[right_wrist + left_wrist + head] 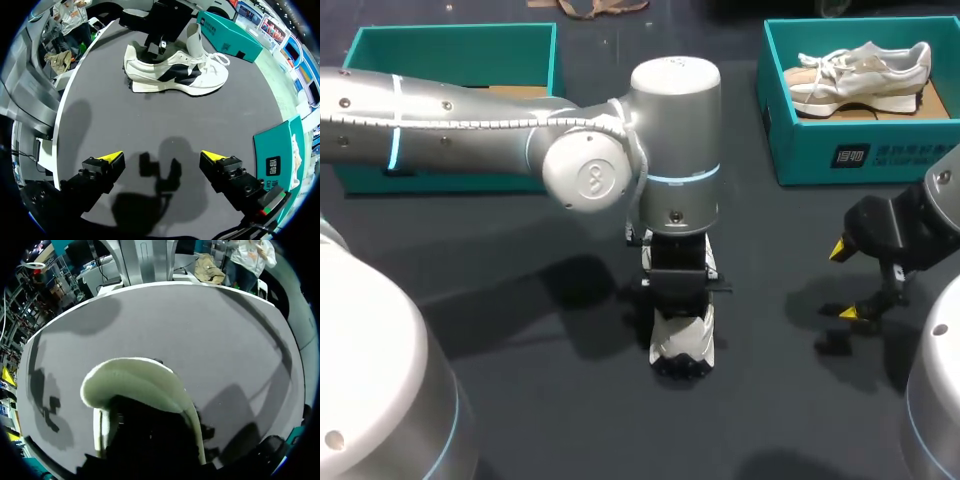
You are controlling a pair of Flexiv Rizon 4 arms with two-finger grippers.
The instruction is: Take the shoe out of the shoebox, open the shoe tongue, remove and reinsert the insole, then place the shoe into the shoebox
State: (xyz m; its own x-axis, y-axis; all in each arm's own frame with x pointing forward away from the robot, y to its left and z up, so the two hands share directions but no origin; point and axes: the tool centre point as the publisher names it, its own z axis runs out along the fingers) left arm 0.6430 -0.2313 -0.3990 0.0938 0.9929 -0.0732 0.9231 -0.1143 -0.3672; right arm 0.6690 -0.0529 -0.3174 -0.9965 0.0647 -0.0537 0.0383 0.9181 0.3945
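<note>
A white and black shoe [682, 345] [175, 75] lies on its sole in the middle of the dark table, heel toward me. Its tongue [194, 40] stands pulled up. My left gripper [678, 285] [156, 42] points steeply down into the shoe's opening at the heel. Its tips are hidden, and what they pinch does not show. In the left wrist view a pale curved edge [140, 382] of the shoe's heel arches just ahead of the gripper. My right gripper [847, 281] [162, 157] hangs open and empty above bare table, to the right of the shoe.
A teal shoebox [840, 150] [275, 155] at the back right holds a second pale shoe [860, 70]. Another teal box [450, 40] [227, 37] stands at the back left. My left arm spans the table from the left side.
</note>
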